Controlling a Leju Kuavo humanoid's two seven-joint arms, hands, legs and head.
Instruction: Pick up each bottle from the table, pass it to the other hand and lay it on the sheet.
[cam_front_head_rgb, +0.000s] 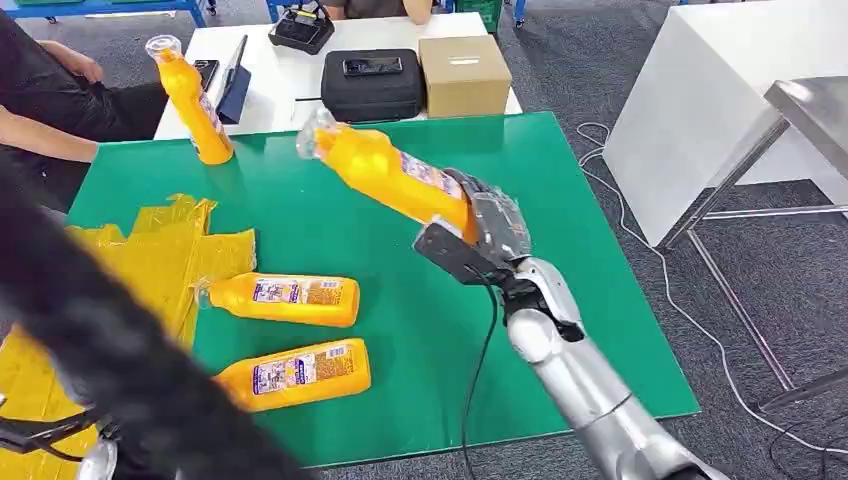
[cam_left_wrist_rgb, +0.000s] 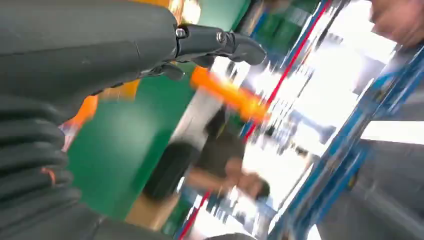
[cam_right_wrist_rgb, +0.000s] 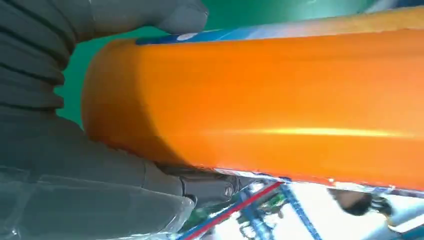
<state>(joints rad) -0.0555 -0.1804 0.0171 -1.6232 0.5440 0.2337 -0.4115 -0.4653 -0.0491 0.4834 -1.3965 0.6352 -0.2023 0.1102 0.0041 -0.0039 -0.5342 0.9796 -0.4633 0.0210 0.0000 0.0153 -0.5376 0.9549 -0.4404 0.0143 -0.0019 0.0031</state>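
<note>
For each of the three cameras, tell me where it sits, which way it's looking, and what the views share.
Head view: high on the body, looking down at the green table; right hand grips the held bottle.
Left wrist view: behind the left hand, facing across the table toward a person; blurred.
Right wrist view: behind the right hand, close on the held bottle.
Shared: head and right wrist views show that bottle.

Bright even light; left wrist view motion-blurred.

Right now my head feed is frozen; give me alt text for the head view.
The right hand holds an orange bottle tilted above the green table. Two more bottles lie beside the yellow sheet; a fourth bottle stands at the far left corner.
</note>
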